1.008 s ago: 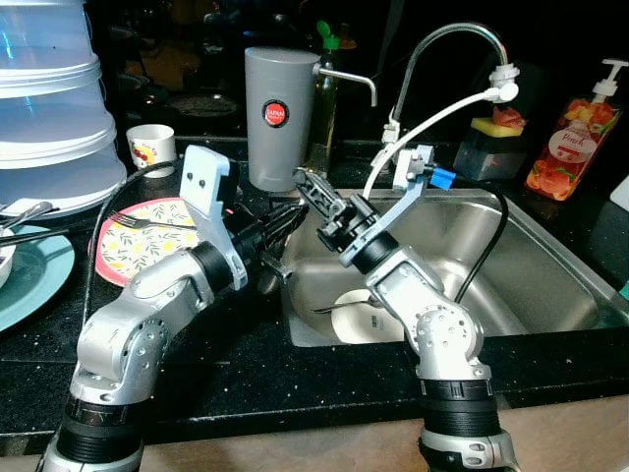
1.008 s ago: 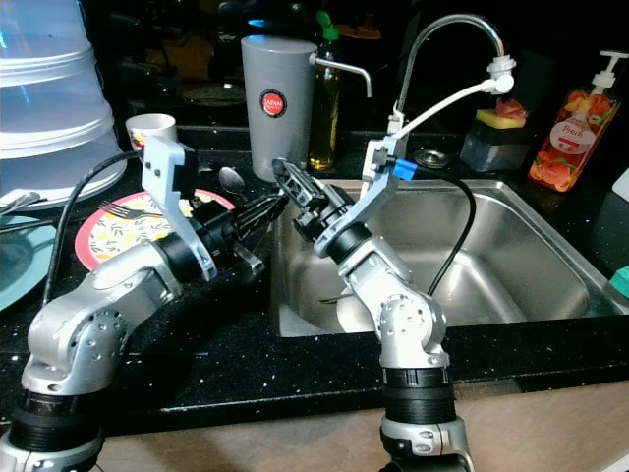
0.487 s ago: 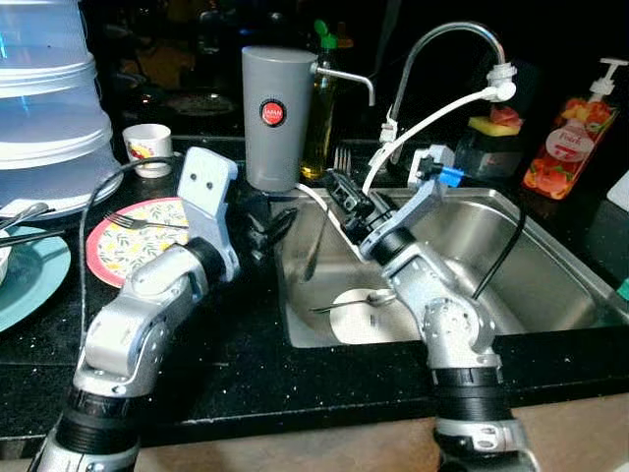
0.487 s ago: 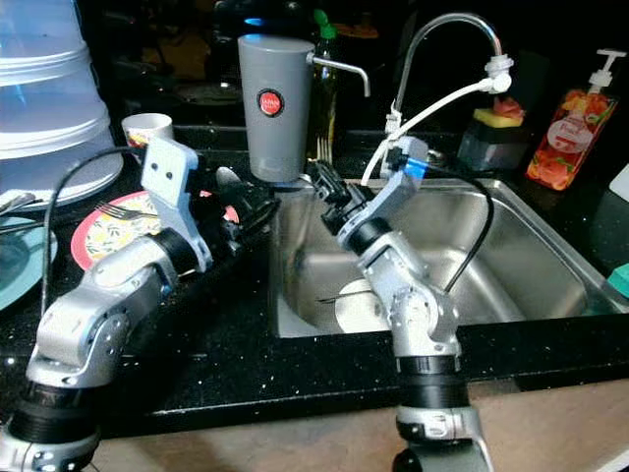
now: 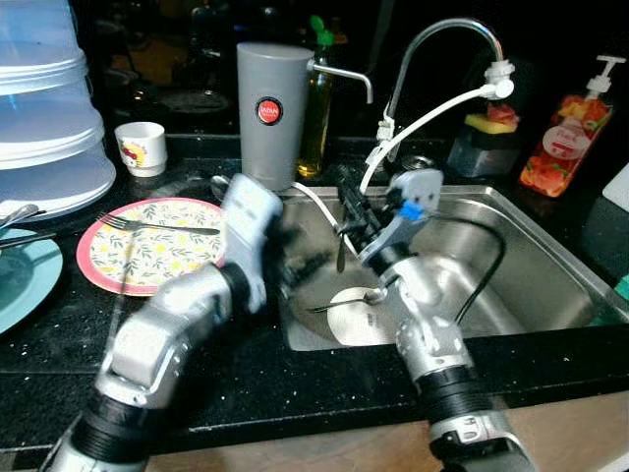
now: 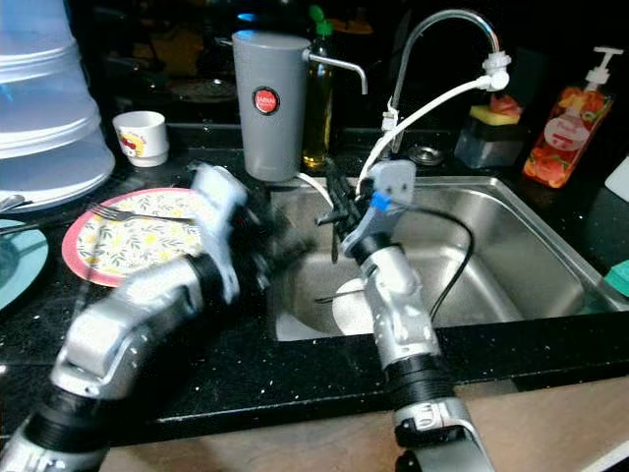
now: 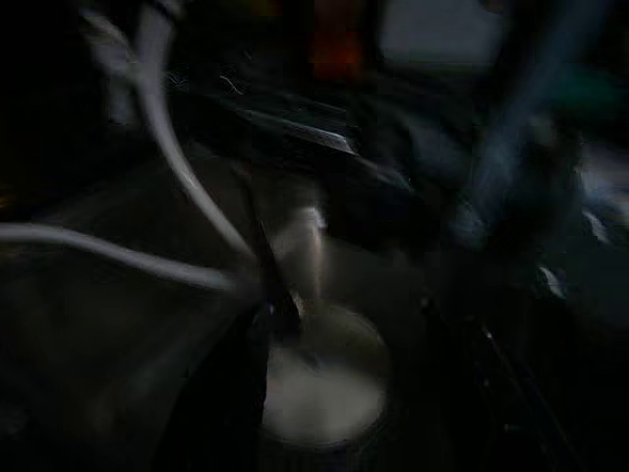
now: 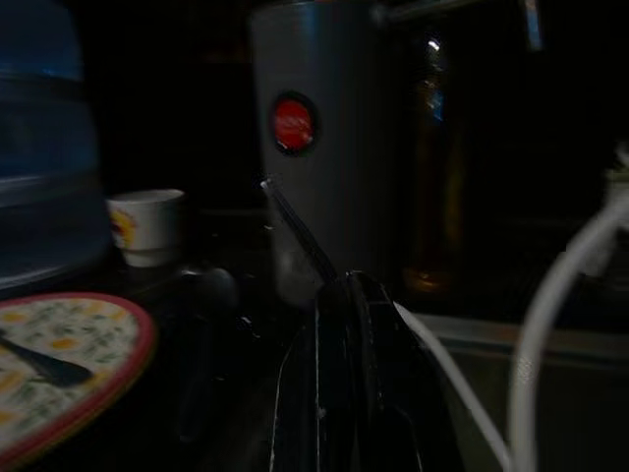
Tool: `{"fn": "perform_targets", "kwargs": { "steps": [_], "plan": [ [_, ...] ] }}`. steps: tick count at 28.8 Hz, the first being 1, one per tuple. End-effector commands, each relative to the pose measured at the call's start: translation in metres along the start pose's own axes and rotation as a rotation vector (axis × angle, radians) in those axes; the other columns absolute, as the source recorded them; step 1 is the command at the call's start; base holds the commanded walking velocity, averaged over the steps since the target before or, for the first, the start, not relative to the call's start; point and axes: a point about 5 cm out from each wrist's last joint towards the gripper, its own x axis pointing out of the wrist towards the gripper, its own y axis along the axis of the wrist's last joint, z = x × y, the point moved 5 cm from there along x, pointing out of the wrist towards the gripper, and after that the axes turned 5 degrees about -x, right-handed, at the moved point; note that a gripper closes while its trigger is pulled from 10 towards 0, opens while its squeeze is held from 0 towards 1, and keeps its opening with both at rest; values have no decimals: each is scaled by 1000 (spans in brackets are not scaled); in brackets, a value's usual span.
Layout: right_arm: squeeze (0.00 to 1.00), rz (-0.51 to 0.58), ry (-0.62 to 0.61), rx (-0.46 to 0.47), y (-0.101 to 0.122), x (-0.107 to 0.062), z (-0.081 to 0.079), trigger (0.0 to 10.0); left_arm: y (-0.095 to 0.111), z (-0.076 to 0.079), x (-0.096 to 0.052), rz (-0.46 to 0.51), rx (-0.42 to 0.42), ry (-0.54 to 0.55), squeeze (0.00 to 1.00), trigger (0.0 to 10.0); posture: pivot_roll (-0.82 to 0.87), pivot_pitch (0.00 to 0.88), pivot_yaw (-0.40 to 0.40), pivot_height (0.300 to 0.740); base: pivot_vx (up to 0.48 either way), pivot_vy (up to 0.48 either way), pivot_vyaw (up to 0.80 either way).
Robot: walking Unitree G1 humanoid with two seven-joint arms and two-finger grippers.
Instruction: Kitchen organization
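While the right tool (image 5: pixel 346 211) pinches a thin metal utensil (image 5: pixel 339 258) over the shiny steel sink (image 5: pixel 550 265) — go slow, steer clear of the white hose (image 5: pixel 432 113). The left tool (image 5: pixel 295 265) is blurry — I cannot tell its grip.

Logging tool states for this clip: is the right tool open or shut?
Shut. In the right wrist view the right tool has its two black fingers pressed together on a thin utensil; what kind of utensil cannot be told.

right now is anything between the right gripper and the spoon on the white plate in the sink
Nothing solid that shows. The right gripper hangs over the sink, shut on a thin utensil that points down toward the spoon on the white plate.
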Motion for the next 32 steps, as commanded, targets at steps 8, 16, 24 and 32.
{"fn": "perform_targets", "kwargs": {
  "steps": [8,16,24,32],
  "plan": [
    [141,-42,-38,-34,-28,-17,5,10000,-17,-16,-2,-84,78,101,0,10000,61,29,-74,740,0,0,0],
    [0,-97,-84,-43,-44,-22,14,10000,-8,-33,-7,-66,104,189,0,10000,63,28,-77,740,0,0,0],
    [0,-66,-102,-5,-35,-17,21,10000,16,-73,-19,30,88,435,0,10000,66,23,-80,740,0,0,0],
    [0,9,-29,57,-13,-6,10,10000,13,-144,-64,75,-131,827,1000,10000,63,15,-78,740,0,0,0]
  ]
}}
